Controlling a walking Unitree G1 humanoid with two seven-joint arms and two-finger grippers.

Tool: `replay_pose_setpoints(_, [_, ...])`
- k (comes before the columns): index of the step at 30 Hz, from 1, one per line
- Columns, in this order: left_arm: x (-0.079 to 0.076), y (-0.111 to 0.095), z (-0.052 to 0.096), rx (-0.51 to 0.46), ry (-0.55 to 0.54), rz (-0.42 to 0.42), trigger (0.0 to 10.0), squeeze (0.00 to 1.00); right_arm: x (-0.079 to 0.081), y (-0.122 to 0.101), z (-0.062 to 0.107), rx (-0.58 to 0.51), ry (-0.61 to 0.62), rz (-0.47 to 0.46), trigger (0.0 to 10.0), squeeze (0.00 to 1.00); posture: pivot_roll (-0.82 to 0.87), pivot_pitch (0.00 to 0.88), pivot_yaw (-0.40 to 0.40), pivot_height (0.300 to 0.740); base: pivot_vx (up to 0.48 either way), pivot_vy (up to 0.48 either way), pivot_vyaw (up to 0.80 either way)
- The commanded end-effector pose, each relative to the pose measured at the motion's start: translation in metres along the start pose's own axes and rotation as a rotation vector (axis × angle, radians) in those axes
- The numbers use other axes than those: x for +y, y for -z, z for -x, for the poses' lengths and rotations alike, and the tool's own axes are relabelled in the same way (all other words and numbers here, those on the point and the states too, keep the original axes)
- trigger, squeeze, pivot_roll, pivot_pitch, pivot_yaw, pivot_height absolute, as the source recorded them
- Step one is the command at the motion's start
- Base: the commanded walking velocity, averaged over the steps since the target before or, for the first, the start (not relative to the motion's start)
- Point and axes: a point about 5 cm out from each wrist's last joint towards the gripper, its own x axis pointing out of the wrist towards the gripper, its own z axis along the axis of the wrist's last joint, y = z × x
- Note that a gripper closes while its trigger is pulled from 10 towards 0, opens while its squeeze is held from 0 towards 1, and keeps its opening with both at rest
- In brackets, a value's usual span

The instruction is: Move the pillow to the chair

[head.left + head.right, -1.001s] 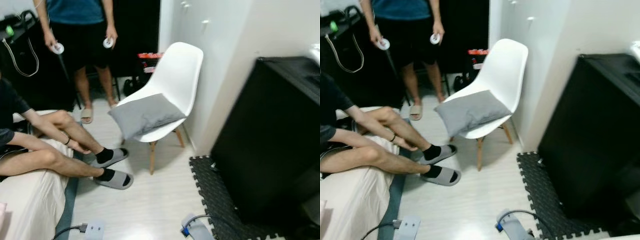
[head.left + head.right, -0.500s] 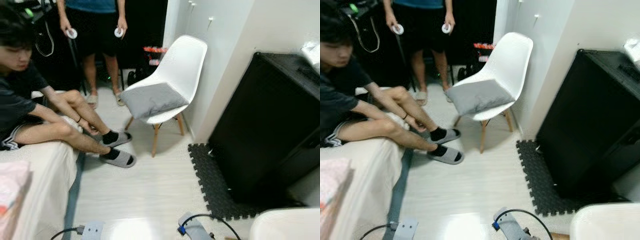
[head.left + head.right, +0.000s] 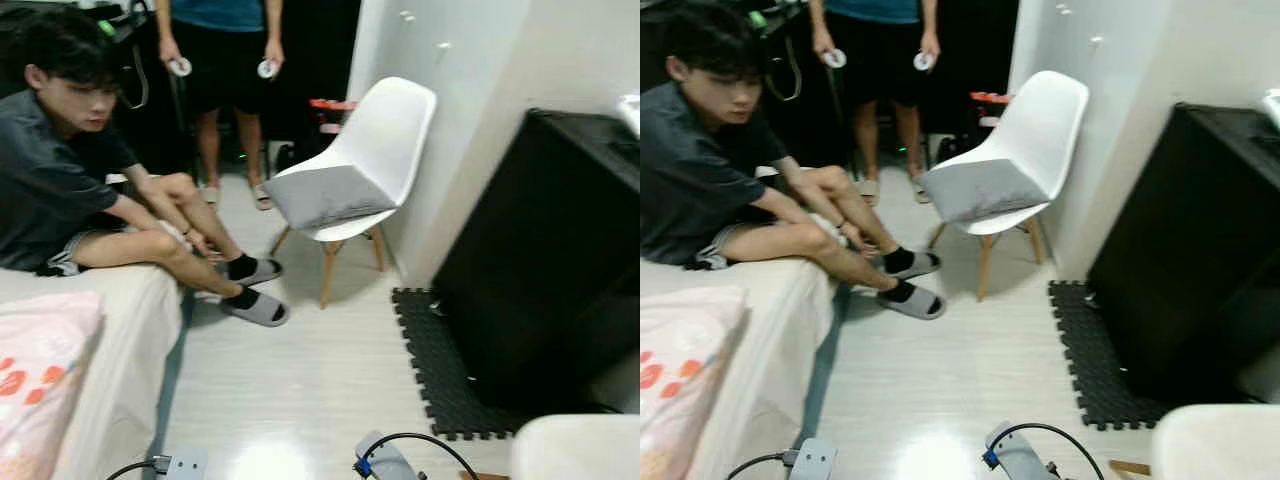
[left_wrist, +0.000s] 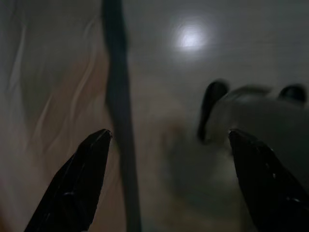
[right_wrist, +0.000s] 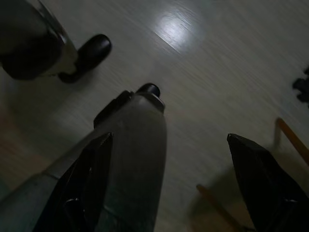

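Grey rectangular fabric pillow (image 3: pixel 328 195) lying on the seat of the white moulded plastic chair (image 3: pixel 390 140) with wooden legs, its front end overhanging the seat's front edge, well apart from both claws. Black cabinet (image 3: pixel 540 250) to the right of the chair; black foam floor mat (image 3: pixel 440 370) at its foot. A seated person (image 3: pixel 90 180) on the pale bed (image 3: pixel 110 330); a standing person (image 3: pixel 225 60) behind. Left gripper (image 4: pixel 169 179) and right gripper (image 5: pixel 169 183) point at the pale wood-look floor (image 5: pixel 217 63), fingers spread wide, empty.
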Motion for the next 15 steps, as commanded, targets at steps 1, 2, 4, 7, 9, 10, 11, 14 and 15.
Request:
replay_pose_setpoints(1, [-0.0056, 0.0189, 0.0038, 0.078, 0.023, -0.010, 10.0, 0.00, 0.0022, 0.0050, 0.0001, 0.014, -0.012, 0.002, 10.0, 0.00, 0.04, 0.077, -0.083, 0.734, 0.000, 0.000, 0.77])
replay_pose_setpoints(2, [-0.0058, 0.0188, 0.0038, 0.078, 0.024, -0.010, 10.0, 0.00, 0.0026, 0.0049, 0.0000, 0.014, -0.015, 0.003, 10.0, 0.00, 0.04, 0.077, -0.083, 0.734, 0.000, 0.000, 0.77])
replay_pose_setpoints(4, [-0.0064, 0.0186, 0.0037, 0.078, 0.026, -0.012, 10.0, 0.00, 0.0036, 0.0049, -0.0002, 0.016, -0.023, 0.014, 10.0, 0.00, 0.04, 0.074, -0.085, 0.734, 0.000, 0.000, 0.77])
replay_pose_setpoints(7, [-0.0068, 0.0183, 0.0037, 0.078, 0.027, -0.013, 10.0, 0.00, 0.0040, 0.0049, -0.0002, 0.018, -0.027, 0.026, 10.0, 0.00, 0.04, 0.072, -0.086, 0.734, 0.000, 0.000, 0.77])
replay_pose_setpoints(9, [-0.0069, 0.0179, 0.0036, 0.077, 0.029, -0.013, 10.0, 0.00, 0.0038, 0.0050, -0.0002, 0.020, -0.026, 0.039, 10.0, 0.00, 0.04, 0.069, -0.086, 0.734, 0.000, 0.000, 0.77])
replay_pose_setpoints(10, [-0.0068, 0.0177, 0.0035, 0.077, 0.029, -0.015, 10.0, 0.00, 0.0035, 0.0050, -0.0001, 0.021, -0.024, 0.048, 10.0, 0.00, 0.04, 0.069, -0.086, 0.734, 0.000, 0.000, 0.77])
replay_pose_setpoints(11, [-0.0068, 0.0177, 0.0035, 0.077, 0.029, -0.015, 10.0, 0.00, 0.0035, 0.0050, -0.0001, 0.021, -0.024, 0.048, 10.0, 0.00, 0.04, 0.069, -0.086, 0.734, 0.000, 0.000, 0.77])
replay_pose_setpoints(14, [-0.0063, 0.0174, 0.0034, 0.076, 0.028, -0.018, 10.0, 0.00, 0.0027, 0.0053, 0.0001, 0.023, -0.021, 0.062, 10.0, 0.00, 0.04, 0.066, -0.087, 0.734, 0.000, 0.000, 0.77])
replay_pose_setpoints(15, [-0.0056, 0.0172, 0.0033, 0.075, 0.027, -0.019, 10.0, 0.00, 0.0018, 0.0056, 0.0004, 0.024, -0.019, 0.066, 10.0, 0.00, 0.04, 0.066, -0.087, 0.734, 0.000, 0.000, 0.77])
